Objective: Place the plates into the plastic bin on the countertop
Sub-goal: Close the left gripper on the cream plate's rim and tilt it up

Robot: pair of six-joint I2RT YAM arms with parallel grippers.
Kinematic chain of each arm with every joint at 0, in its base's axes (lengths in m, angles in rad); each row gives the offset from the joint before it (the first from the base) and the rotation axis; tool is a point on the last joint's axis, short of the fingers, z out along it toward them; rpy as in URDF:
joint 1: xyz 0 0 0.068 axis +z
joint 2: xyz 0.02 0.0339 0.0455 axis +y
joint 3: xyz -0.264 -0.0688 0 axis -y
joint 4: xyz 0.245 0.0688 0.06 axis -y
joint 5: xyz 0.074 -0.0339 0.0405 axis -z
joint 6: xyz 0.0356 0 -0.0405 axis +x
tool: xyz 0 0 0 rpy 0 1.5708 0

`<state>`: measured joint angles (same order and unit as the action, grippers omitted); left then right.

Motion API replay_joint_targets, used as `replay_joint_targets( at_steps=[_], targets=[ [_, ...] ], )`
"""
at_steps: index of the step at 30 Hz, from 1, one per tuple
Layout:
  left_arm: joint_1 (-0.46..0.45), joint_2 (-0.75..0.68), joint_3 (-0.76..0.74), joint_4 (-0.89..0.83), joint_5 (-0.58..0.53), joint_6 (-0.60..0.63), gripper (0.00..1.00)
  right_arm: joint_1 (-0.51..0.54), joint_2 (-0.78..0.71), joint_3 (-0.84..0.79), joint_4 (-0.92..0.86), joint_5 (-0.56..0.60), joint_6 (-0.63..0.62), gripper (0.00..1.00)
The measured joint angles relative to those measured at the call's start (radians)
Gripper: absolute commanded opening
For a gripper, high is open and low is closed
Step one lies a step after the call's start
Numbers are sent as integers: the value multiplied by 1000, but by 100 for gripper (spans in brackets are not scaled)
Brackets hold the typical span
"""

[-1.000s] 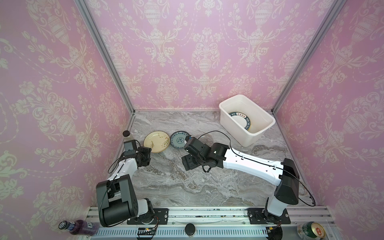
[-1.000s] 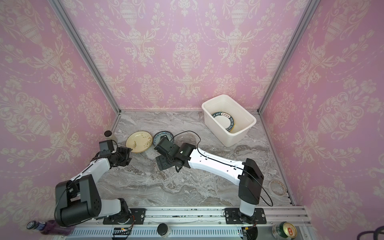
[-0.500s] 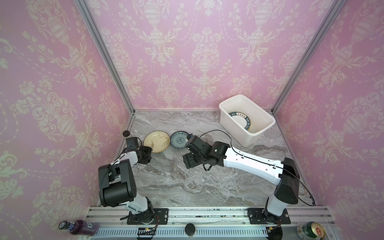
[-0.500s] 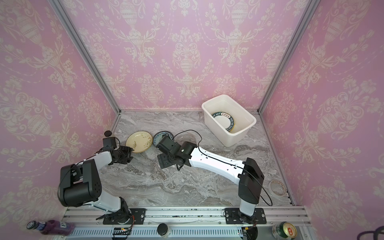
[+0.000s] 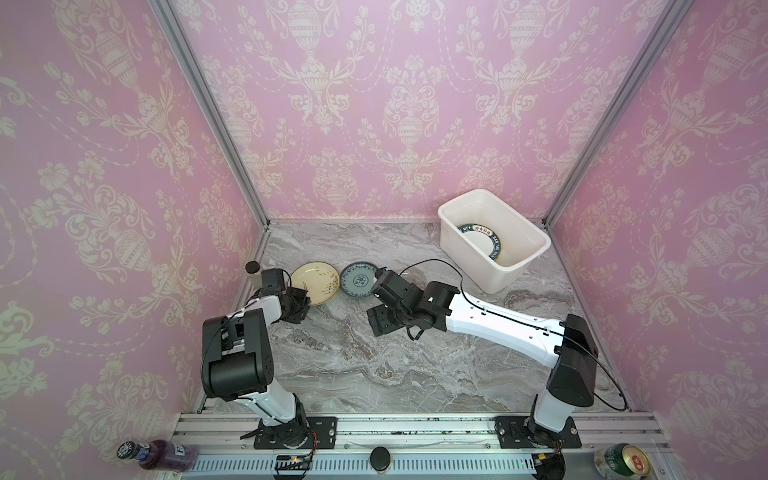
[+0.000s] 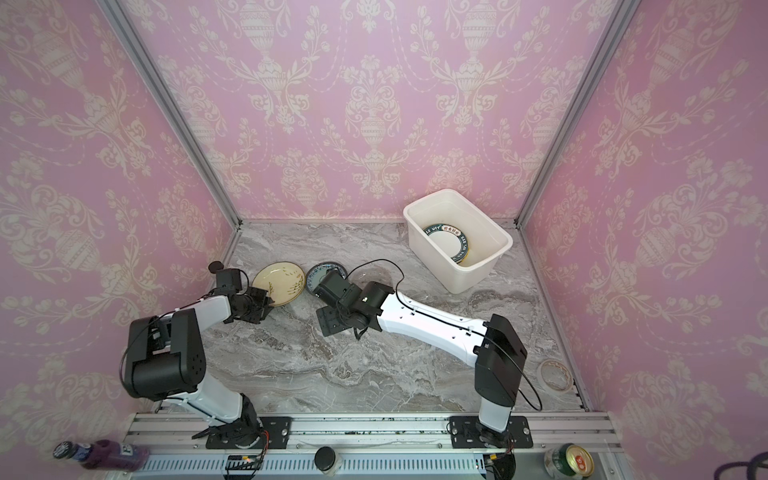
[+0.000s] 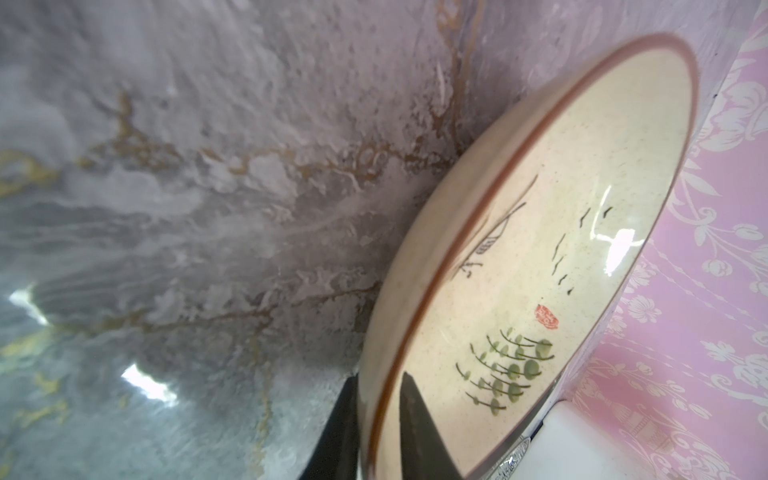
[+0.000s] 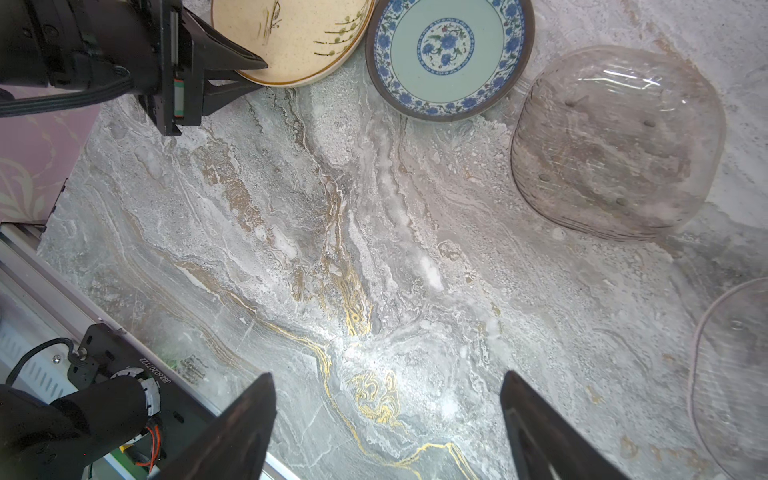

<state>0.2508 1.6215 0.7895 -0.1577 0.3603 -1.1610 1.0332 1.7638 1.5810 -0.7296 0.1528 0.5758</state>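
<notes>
Marble countertop (image 5: 340, 365), left edge: left gripper (image 7: 380, 424) is clamping the cream plate (image 5: 315, 279) by its rim, right gripper (image 8: 387, 378) hovering jaws apart; a move toward the front left of the countertop is probably coming.

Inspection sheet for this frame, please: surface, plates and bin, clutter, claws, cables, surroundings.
Surface: grey marble countertop, no spills seen.
Job's things: cream plate and blue floral plate side by side on the countertop; clear glass plate nearby, part of another; lettered-rim plate inside the plastic bin.
Clutter: purple bottle and can by the front rail; tape roll at the right edge; dark-lidded jar by the left wall.
Claws: left claw shut on the cream plate's rim; right claw open above bare countertop.
Cables: black cable loops above the right arm's wrist.
Surroundings: pink patterned walls.
</notes>
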Motion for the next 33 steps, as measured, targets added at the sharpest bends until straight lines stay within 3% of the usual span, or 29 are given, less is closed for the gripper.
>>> replay_joint_targets(
  at_steps=[7, 12, 24, 33],
  targets=[
    [-7, -23, -28, 11, -3, -8, 2, -4, 0, 1, -13, 0, 0, 86],
    [-12, -155, -135, -24, -17, -27, 0, -7, -1, 1, -13, 0, 0, 86],
    [-34, -589, -310, -372, -63, -6, 0, -39, -82, -71, 0, 4, 54, 86],
    [-106, -676, -333, -488, -10, 58, 0, -60, -174, -149, 19, 5, 80, 86]
  ],
)
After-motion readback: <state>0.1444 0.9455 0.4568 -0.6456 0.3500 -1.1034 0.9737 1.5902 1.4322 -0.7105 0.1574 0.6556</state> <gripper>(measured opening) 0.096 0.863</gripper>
